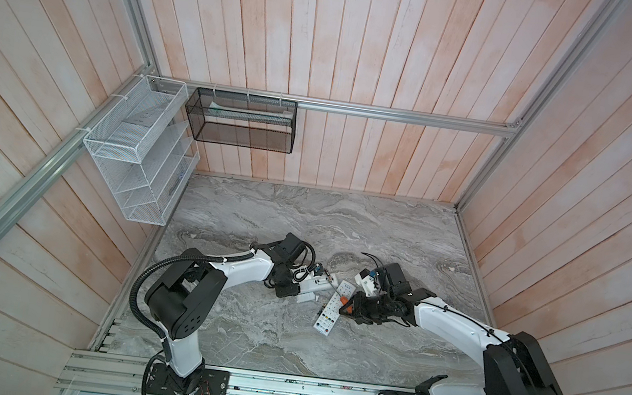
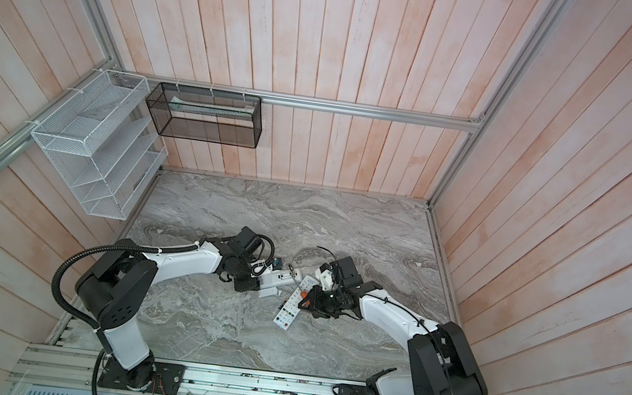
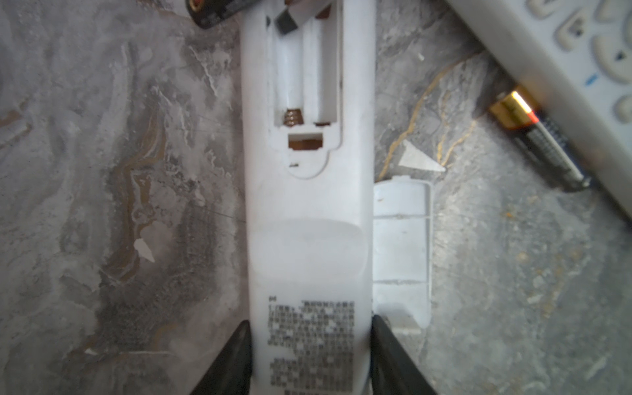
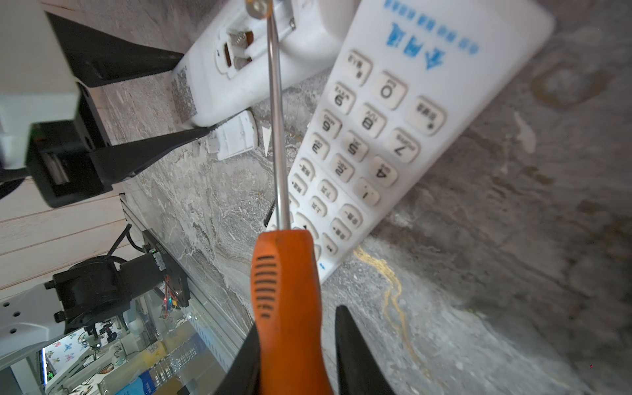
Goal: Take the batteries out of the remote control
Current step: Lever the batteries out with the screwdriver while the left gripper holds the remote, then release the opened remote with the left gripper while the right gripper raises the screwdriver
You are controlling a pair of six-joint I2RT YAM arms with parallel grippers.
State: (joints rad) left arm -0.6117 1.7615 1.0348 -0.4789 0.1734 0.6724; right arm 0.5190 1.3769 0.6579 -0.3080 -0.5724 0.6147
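**Bay uncovered, two batteries lying on the marble**

Your left gripper (image 3: 309,325) has its fingers (image 3: 236,349) partly spread and clamped on the two long sides of the white remote (image 3: 307,239), at its printed end. The remote lies face down on the marble table (image 3: 102,154). Its battery bay (image 3: 307,68) is uncovered. A coil spring shows in one slot at the end nearer the gripper, and the slot beside it looks bare as far as the wrist view reaches. A dark piece sits at the far end of the bay (the screwdriver's tip). The cover (image 3: 400,246) lies flat on the table, right against the remote's side.

Your right gripper (image 4: 297,328) is closed narrow on the orange handle of the screwdriver (image 4: 287,290). The shaft runs out above the table to the far end of the open bay, and its dark tip shows there in the left wrist view.

One battery (image 3: 537,140) lies on the table tight against the edge of the keypad remote (image 4: 393,119), with its gold end showing. A second battery (image 3: 212,13) lies beside the far end of the white remote, partly out of frame. In both top views the keypad remote lies face up between the two grippers, just beside the white remote.
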